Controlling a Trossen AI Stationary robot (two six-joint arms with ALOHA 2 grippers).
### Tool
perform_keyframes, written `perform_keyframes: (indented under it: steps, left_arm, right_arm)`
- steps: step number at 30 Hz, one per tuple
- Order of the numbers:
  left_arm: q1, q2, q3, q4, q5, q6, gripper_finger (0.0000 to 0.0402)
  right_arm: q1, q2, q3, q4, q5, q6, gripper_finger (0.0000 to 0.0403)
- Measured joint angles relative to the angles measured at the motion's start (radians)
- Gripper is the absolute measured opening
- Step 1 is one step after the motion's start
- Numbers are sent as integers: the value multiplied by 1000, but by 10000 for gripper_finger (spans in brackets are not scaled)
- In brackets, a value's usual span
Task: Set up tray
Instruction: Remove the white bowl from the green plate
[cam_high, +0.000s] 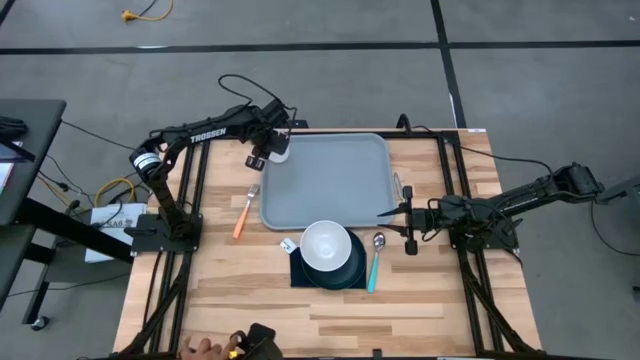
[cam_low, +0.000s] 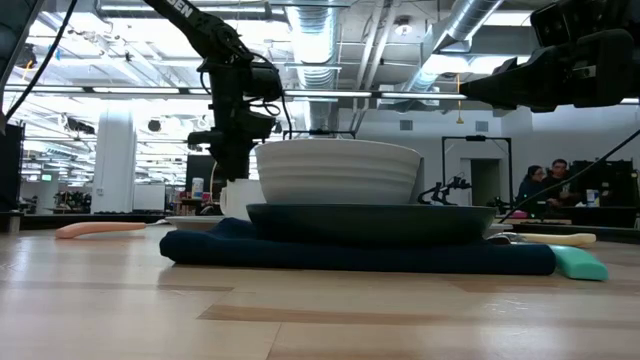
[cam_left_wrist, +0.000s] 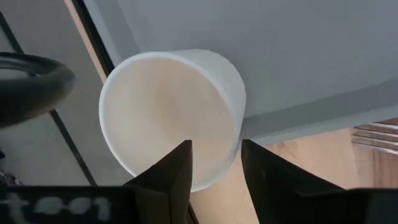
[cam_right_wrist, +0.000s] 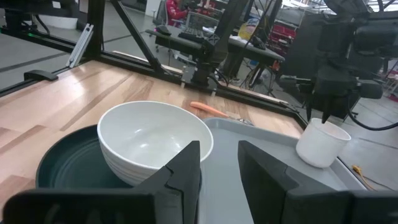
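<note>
The grey-blue tray (cam_high: 330, 185) lies flat at the middle of the table's far side. A white cup (cam_high: 281, 150) stands at the tray's far left corner and looks slightly tilted in the right wrist view (cam_right_wrist: 322, 144). My left gripper (cam_left_wrist: 216, 171) points steeply down over the cup, open, with one finger inside its mouth and one outside. My right gripper (cam_right_wrist: 219, 165) waits level at the tray's right edge (cam_high: 398, 212), open, holding nothing. A white bowl (cam_high: 327, 244) sits in a dark plate (cam_high: 352, 268) on a navy napkin (cam_high: 300, 272) near the tray. My left gripper comes from above with its fingers (cam_left_wrist: 177, 174) on either side of the cup's rim wall (cam_left_wrist: 231, 146), on the side nearest the table's left edge. The gap between them is wider than the wall. I cannot tell whether either finger touches the cup.
An orange-handled fork (cam_high: 243, 212) lies left of the tray. A teal-handled spoon (cam_high: 375, 262) lies right of the plate. A person's hand (cam_high: 203, 348) shows at the table's near edge. People sit in the room beyond (cam_low: 545, 185).
</note>
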Motion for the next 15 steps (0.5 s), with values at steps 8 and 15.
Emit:
perform_keyframes:
  steps: [8, 15]
  left_arm:
    - [-1, 0, 37, -48, -79, -68, 133]
    - [0, -4, 255, -308, 55, -252, 133]
  right_arm:
    - [0, 0, 0, 0, 0, 0, 102]
    - [0, 0, 0, 0, 0, 0, 102]
